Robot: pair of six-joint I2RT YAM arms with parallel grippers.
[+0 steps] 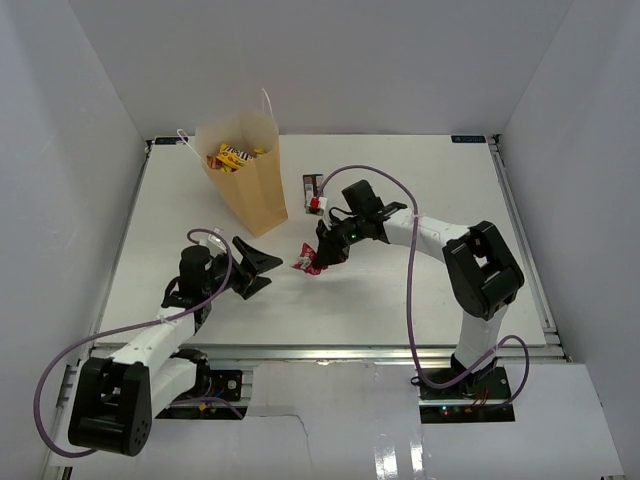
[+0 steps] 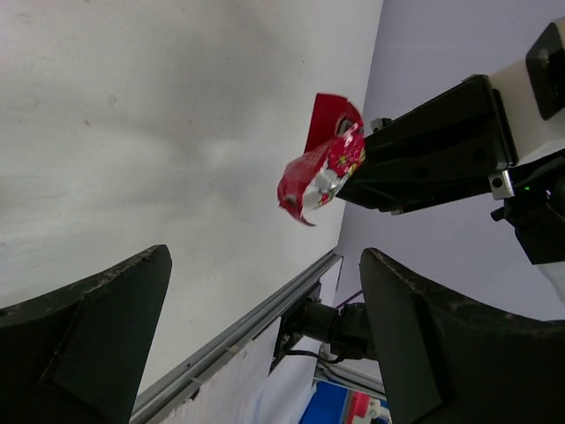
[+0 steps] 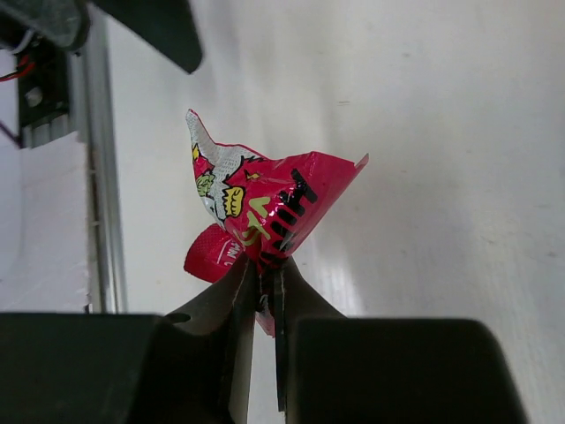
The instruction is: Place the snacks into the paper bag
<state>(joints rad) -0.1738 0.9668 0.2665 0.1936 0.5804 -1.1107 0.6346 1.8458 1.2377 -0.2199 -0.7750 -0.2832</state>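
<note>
My right gripper is shut on a red shiny snack packet, pinching its lower edge; the packet is held in the air mid-table, above the surface. The same red packet shows in the left wrist view, held by the black right fingers. A dark brown bar lies behind the right gripper. The tan paper bag stands upright at the back left with yellow snacks inside. My left gripper is open and holds nothing, left of the red packet; in its own wrist view the left gripper faces the right gripper.
White walls close in the table on three sides. A metal rail runs along the table's near edge. The bag's white handles stick up above its rim.
</note>
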